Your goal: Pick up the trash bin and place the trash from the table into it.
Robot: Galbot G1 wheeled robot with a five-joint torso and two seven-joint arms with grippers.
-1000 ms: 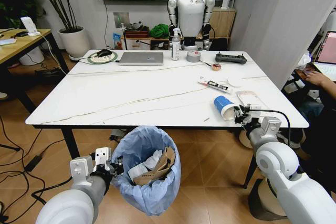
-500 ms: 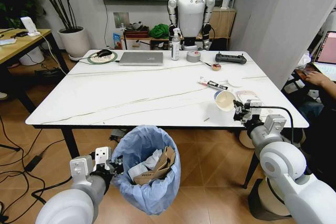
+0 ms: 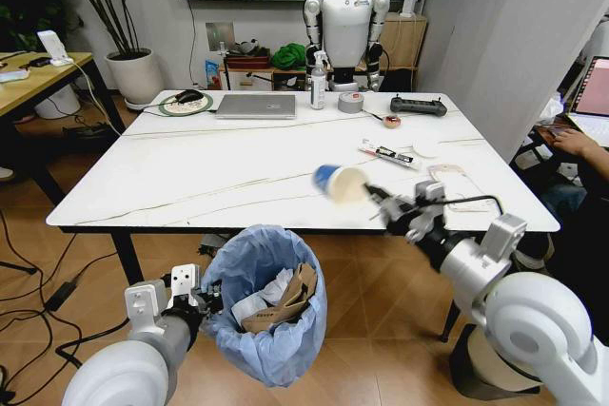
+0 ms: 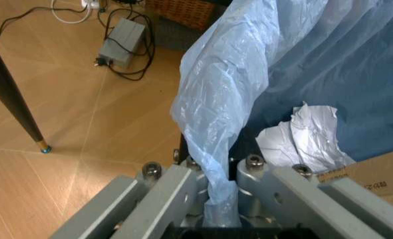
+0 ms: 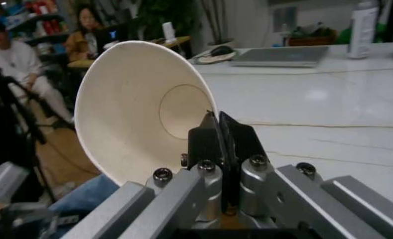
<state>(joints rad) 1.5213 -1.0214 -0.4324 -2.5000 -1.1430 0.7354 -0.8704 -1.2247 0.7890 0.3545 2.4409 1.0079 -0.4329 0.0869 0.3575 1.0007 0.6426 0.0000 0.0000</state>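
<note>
Cup in the air! Right pincer [image 3: 373, 194] is clamped on the rim of the paper cup [image 3: 340, 183], blue base and cream mouth, holding it tilted above the surface's [image 3: 238, 168] front edge, not yet over the trash bin [image 3: 262, 301]. From the right wrist view the cup's [image 5: 143, 129] open inside faces the camera, its wall pinched between the fingers [image 5: 213, 137]. Down below, left pincer [image 3: 195, 299] is shut tight on the bin's blue bag [image 4: 226, 124], holding the bin just under the front edge. Inside sit torn cardboard [image 3: 290, 303] and crumpled white paper [image 4: 303, 142]. Near the surface's right edge, a clear wrapper [image 3: 455, 185] lies flat.
</note>
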